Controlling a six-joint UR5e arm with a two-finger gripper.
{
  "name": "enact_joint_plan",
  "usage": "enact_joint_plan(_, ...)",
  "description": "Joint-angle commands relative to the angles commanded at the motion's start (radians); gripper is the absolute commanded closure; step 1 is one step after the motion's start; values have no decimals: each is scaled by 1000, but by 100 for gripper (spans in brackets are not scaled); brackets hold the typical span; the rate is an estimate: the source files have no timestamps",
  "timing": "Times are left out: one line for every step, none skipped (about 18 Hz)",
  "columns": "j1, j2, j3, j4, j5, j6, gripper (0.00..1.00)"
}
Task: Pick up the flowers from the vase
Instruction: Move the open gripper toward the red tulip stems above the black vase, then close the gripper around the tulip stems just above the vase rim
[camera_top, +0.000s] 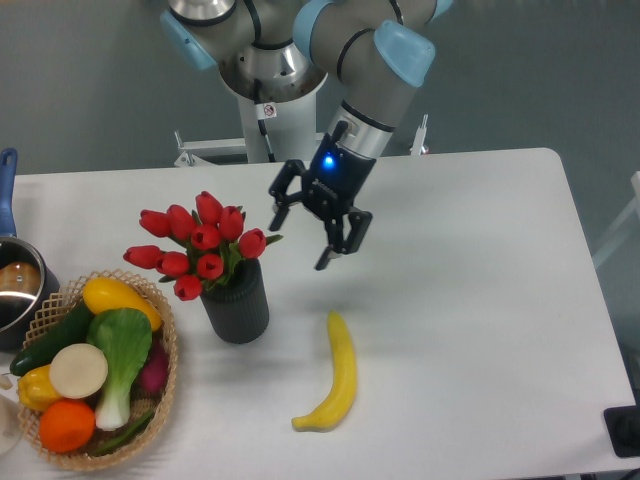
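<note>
At the left edge a blue-handled pot (12, 285) is cut off, touching the wicker basket (168, 345) of vegetables, whose lower rim nears the tabletop (480, 350) front. Just right, the red tulips (197, 243) stand in the dark ribbed vase (237, 306), upright, apart from the basket. The tool (304, 232) hangs tilted just right of the blooms, fingers spread, gripping nothing. A banana (334, 378) lies below; bare tabletop stretches right.
</note>
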Motion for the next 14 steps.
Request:
enact_joint_plan(-5,-2,-3,0,-35,0,0)
enact_joint_plan(-12,-5,-6,0,-81,-2,0)
enact_joint_plan(-12,-11,-8,-2,-127,-3,0)
enact_joint_plan(-14,-18,-8,-2,-167,-3,0)
enact_joint_plan(-14,-38,-8,0,-195,-3,0)
enact_joint_plan(-15,-58,-3,0,-218,-3,0)
enact_joint_plan(-17,-81,1,0,-241,-3,0)
enact_joint_plan(-31,-100,3,2,-264,-3,0)
enact_joint_plan(-47,-113,6,3,-281,-2,0)
enact_joint_plan(-58,-127,9,2,-287,-3,0)
enact_joint_plan(-66,-136,11,2,-295,-3,0)
enact_joint_plan(-75,-140,9,2,-299,-3,0)
enact_joint_plan(-81,-144,8,2,-299,-3,0)
enact_joint_plan(-83,-149,8,0,-299,-8,0)
